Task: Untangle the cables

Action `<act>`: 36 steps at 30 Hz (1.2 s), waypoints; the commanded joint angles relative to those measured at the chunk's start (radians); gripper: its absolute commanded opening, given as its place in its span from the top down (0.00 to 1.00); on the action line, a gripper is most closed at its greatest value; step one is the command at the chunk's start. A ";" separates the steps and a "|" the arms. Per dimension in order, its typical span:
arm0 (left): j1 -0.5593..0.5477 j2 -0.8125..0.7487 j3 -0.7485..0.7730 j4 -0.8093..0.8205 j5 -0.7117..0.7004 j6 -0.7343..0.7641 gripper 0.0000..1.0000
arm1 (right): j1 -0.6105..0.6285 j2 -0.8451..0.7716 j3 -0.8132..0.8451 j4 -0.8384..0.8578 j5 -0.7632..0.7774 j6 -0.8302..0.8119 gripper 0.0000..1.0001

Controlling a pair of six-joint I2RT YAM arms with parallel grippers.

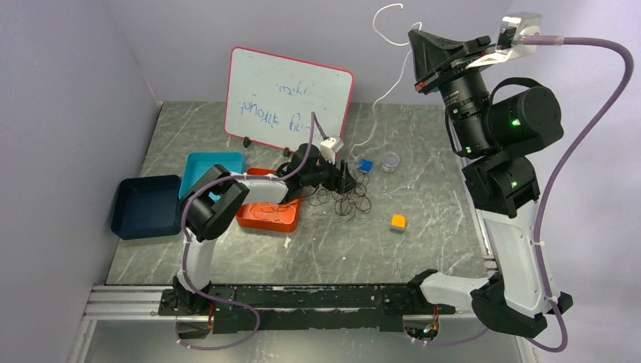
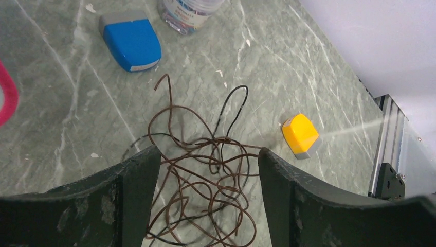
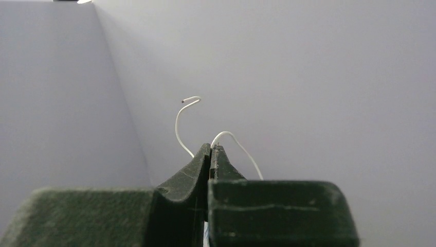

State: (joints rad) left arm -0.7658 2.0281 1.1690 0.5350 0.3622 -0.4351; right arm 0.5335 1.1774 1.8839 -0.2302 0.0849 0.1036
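On the bench [image 1: 423, 249], just in front of the whiteboard [image 1: 289, 98]: dark cables [image 1: 344, 200], brown and black, in a loose tangle. Directly above them, left gripper [image 2: 208, 154], jaws spread wide. Right of the whiteboard, lifted high: right gripper [image 3: 211, 149], jaws pressed together, pinching a white cable [image 3: 176, 126].

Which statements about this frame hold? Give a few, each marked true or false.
1. The right gripper is shut on a white cable. True.
2. The left gripper is shut on the brown cable tangle. False: it is open, with its jaws either side of the tangle.
3. The yellow block lies on the table, apart from the tangle. True.
4. The white cable lies flat on the table. False: the right gripper holds it high in the air.
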 commanded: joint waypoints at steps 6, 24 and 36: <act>-0.023 0.036 -0.045 0.044 0.008 -0.008 0.24 | -0.006 0.013 0.085 0.145 0.078 -0.125 1.00; -0.025 -0.233 -0.106 -0.051 -0.059 0.039 0.07 | -0.006 -0.031 -0.027 0.073 0.117 -0.125 1.00; -0.023 -0.605 -0.249 -0.149 -0.168 0.171 0.04 | -0.006 -0.059 -0.137 0.038 0.067 -0.065 1.00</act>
State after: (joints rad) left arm -0.7826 1.5078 0.9630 0.4400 0.2634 -0.3321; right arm 0.5331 1.1347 1.7782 -0.1875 0.1795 0.0036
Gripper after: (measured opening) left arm 0.959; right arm 0.013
